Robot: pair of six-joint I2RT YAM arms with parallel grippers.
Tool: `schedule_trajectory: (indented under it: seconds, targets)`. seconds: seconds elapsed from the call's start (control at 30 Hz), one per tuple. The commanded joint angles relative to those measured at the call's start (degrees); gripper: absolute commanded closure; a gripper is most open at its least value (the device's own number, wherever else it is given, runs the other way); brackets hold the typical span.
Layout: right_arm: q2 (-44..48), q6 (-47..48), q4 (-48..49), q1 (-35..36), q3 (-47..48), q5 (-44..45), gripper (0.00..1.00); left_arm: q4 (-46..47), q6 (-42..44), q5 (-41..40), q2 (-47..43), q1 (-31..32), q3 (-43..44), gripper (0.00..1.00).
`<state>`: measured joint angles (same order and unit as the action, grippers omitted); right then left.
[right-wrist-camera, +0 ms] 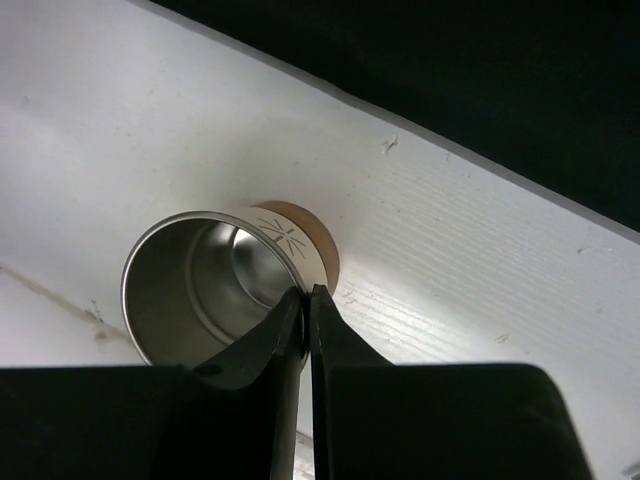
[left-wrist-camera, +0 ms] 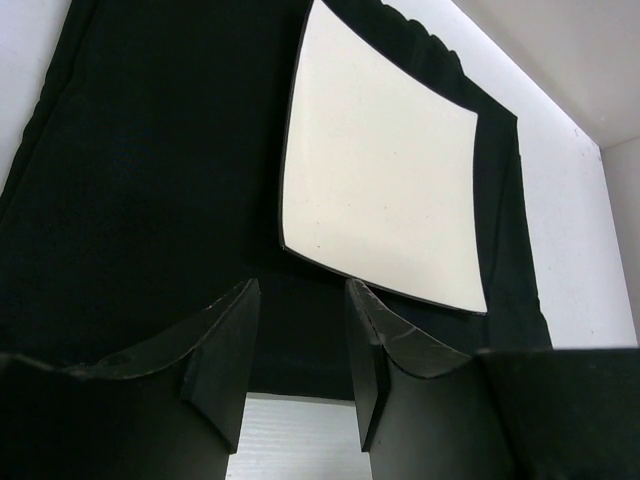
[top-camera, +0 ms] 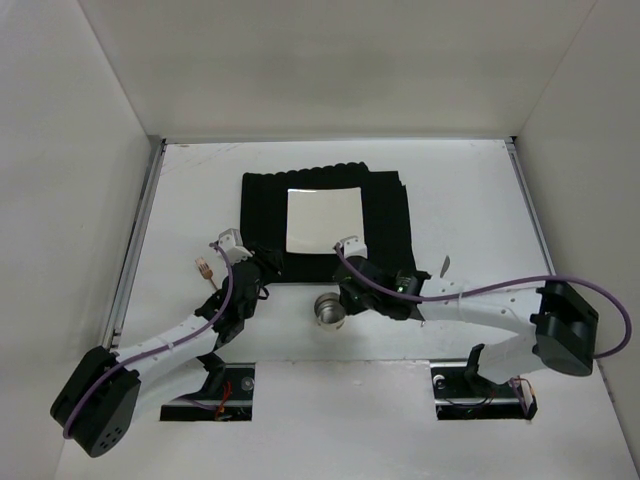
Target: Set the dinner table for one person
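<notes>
The left arm and right arm are white links with black joints, with bulky black housings at 7 and 4 o'clock. A purple cable runs along each. The fingers are matte black wedges, faintly scratched.

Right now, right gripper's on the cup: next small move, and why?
Probably lift the metal cup straight up a little. The right gripper is shut on its wall, one finger inside, one outside, and the cup looks to sit on the bare dinner table just short of the black mat. Lifting first avoids dragging it into the mat's edge.
</notes>
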<state>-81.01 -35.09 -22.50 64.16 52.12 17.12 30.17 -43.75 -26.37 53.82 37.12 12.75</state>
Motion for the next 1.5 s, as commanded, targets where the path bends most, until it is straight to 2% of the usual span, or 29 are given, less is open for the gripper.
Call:
schedule_trajectory:
  seconds: [0.0,0.1,0.23,0.4,0.53,0.77,0.97,1.47]
  targets:
    - [6.55,0.28,2.99,-2.23,1.50,-0.51,0.90,2.17,0.68,-0.70,-0.56,0.27,1.40,0.63]
    - [11.30,2.47,3.51,-8.11,2.28,-1.91,0.90,2.26,0.77,-1.23,-1.18,0.45,1.22,0.63]
    - [10.19,4.85,7.46,-23.47,5.70,-8.05,0.89,2.26,0.42,-0.70,0.32,1.15,1.57,0.63]
    - [-2.27,4.77,10.28,-40.01,16.14,-14.48,0.89,3.66,0.42,-0.79,3.03,2.73,1.92,0.62]
    - [-13.27,4.42,9.06,-46.35,26.52,-14.75,0.89,5.16,0.77,-1.31,4.71,5.45,2.19,0.63]
    - [-26.37,4.24,5.46,-51.98,39.54,-14.58,0.89,6.56,1.91,-1.58,8.05,5.98,2.80,0.62]
    - [-32.71,4.50,3.52,-52.78,45.78,-15.45,0.89,7.44,2.00,-1.58,9.98,5.46,2.98,0.62]
    - [-39.92,4.86,1.32,-52.69,51.15,-15.02,0.87,7.80,0.33,0.35,11.66,2.47,2.54,0.62]
